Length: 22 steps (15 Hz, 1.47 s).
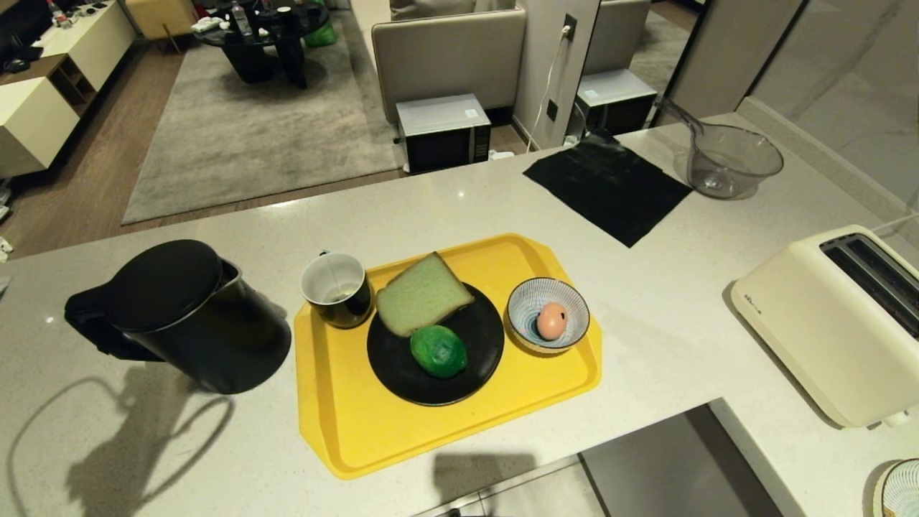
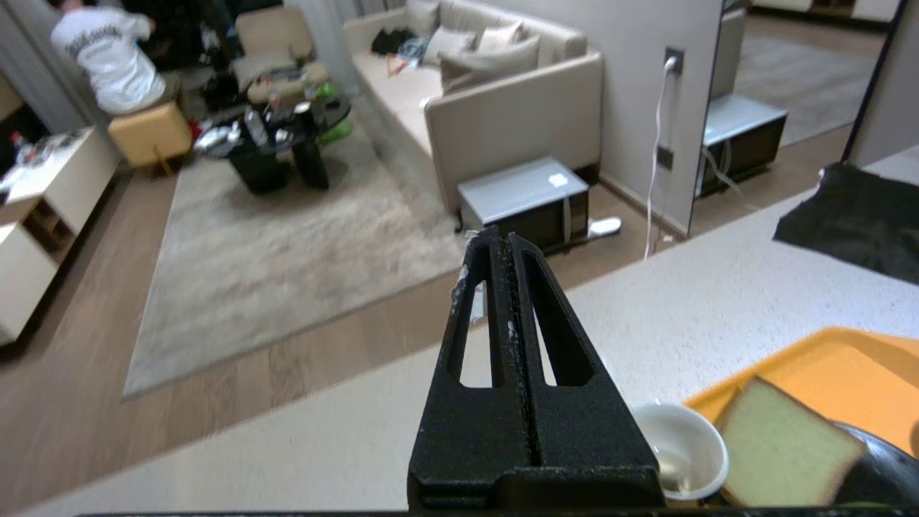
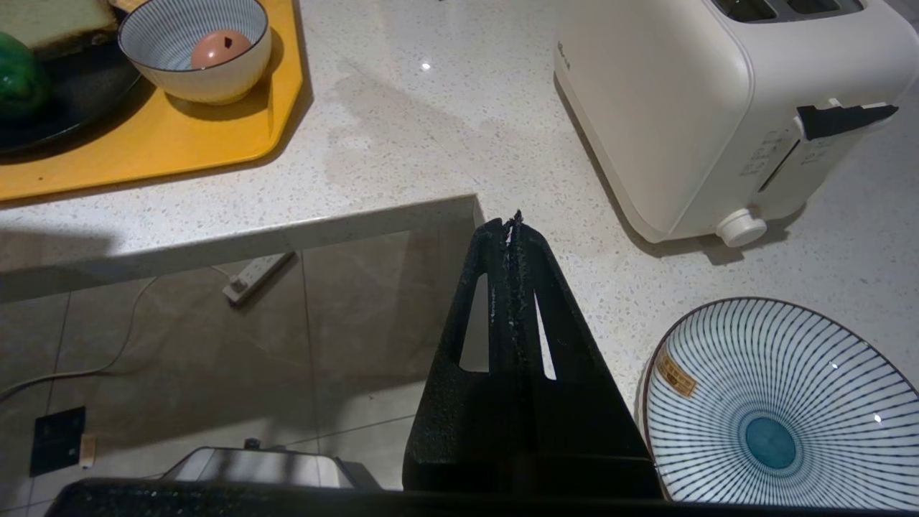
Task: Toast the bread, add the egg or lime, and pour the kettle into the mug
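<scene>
On the desk [image 1: 646, 301] a yellow tray [image 1: 359, 424] is set, and on it the task's things are crowded. The bread [image 1: 420, 293] is leant on the black plate [image 1: 474, 359] at its 11 o'clock rim. The lime [image 1: 439, 350] is laid on the same plate, just below the bread and near touching it. The mug [image 1: 337, 289] is stood at the tray's 10 o'clock corner, close against the bread. The kettle [image 1: 190, 316] is placed off the tray at its 9 o'clock, near the mug. The egg [image 1: 551, 320] is held in the striped bowl [image 1: 567, 294] at the plate's 3 o'clock. The toaster [image 1: 833, 323] is kept well apart, at the far 3 o'clock side.

Neither arm is shown in the head view. The left tool [image 2: 508, 244] is clenched on nothing and is pointed out over the desk edge, with the mug and bread seen beside it. The right tool [image 3: 514, 222] is likewise clenched and empty, hung past the desk's near corner beside a striped plate [image 3: 775, 402].

Several risks are judged from this layout. If the bread is to be lifted, the mug may be knocked or the lime rolled off the plate, since all three are packed close. A thick, soft slice may be crushed or dropped if it is pinched at its raised edge. The long carry to the toaster leaves room for a slip. The kettle is large; the mug could be struck or overfilled when it is tilted, and the bread nearby could be wetted.
</scene>
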Motion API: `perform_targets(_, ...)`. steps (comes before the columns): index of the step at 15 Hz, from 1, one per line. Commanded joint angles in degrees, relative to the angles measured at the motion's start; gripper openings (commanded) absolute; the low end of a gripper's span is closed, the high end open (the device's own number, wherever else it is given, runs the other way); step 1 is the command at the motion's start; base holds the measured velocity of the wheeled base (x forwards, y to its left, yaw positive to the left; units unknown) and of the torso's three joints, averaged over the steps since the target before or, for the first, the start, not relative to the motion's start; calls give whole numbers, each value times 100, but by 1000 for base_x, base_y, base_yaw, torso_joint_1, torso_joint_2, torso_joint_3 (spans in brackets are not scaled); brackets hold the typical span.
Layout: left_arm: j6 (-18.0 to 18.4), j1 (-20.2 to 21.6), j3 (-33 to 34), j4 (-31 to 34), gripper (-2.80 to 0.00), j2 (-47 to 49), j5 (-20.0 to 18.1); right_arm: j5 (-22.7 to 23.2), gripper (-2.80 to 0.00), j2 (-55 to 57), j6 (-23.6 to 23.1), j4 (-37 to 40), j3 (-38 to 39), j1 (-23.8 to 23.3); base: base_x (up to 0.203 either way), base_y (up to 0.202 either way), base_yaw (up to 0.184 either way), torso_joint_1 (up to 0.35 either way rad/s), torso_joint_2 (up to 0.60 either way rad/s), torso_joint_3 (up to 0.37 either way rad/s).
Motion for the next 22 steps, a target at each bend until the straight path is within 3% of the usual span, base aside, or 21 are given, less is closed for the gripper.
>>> perform_targets(1, 303, -725, -83, 903, -280, -723, 924, 1, -280, 7, -2, -4, 158, 3, 0, 0, 0, 0, 0, 0)
perform_targets(5, 524, -901, 774, 1750, -280, -1947, 1141, 1, -280, -1, -2, -4, 158, -2, 0, 0, 0, 0, 0, 0)
perform_targets(14, 666, -1027, 2649, 3051, -280, -5001, 1031, 1, -280, -1, -2, -4, 158, 4, 0, 0, 0, 0, 0, 0)
perform_targets(19, 731, -1032, 3919, 2658, -280, -5162, 966, 1, -280, -1, -2, -4, 158, -4, 0, 0, 0, 0, 0, 0)
perform_targets(22, 749, -1034, 3905, 3477, -280, -5161, 963, 1, -280, -1, -2, -4, 158, 4, 0, 0, 0, 0, 0, 0)
